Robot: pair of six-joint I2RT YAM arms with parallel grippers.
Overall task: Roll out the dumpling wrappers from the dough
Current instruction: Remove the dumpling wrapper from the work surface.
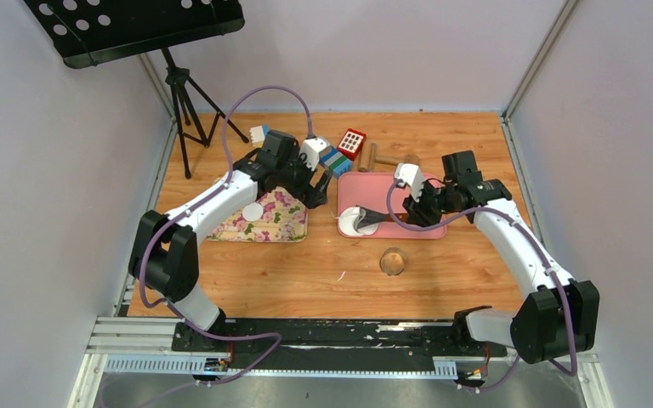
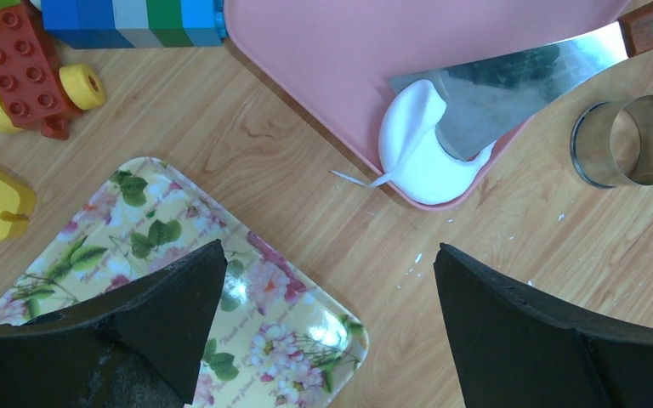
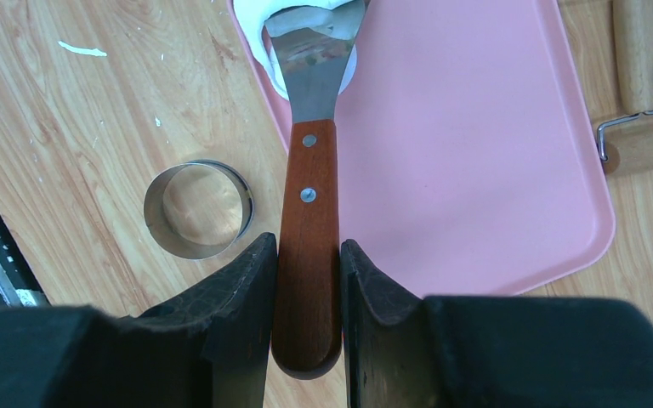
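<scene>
A round white dumpling wrapper (image 2: 421, 153) lies in the near left corner of the pink tray (image 2: 323, 51), one edge curled up against a metal spatula blade (image 2: 510, 85). It also shows in the top view (image 1: 353, 221) and the right wrist view (image 3: 306, 21). My right gripper (image 3: 309, 242) is shut on the spatula's wooden handle (image 3: 309, 195), its blade tip under the wrapper. A second wrapper (image 1: 253, 211) lies on the floral tray (image 1: 281, 223). My left gripper (image 2: 330, 249) is open and empty above that tray's corner. No dough lump shows, only a thin white sliver (image 2: 353, 178) on the wood.
A small metal ring (image 1: 393, 261) stands on the wood in front of the pink tray. A wooden rolling pin (image 3: 642, 85) lies behind the tray. Toy blocks (image 2: 127, 21) and a red toy (image 1: 352, 143) sit at the back. A stand's tripod (image 1: 189, 102) is far left.
</scene>
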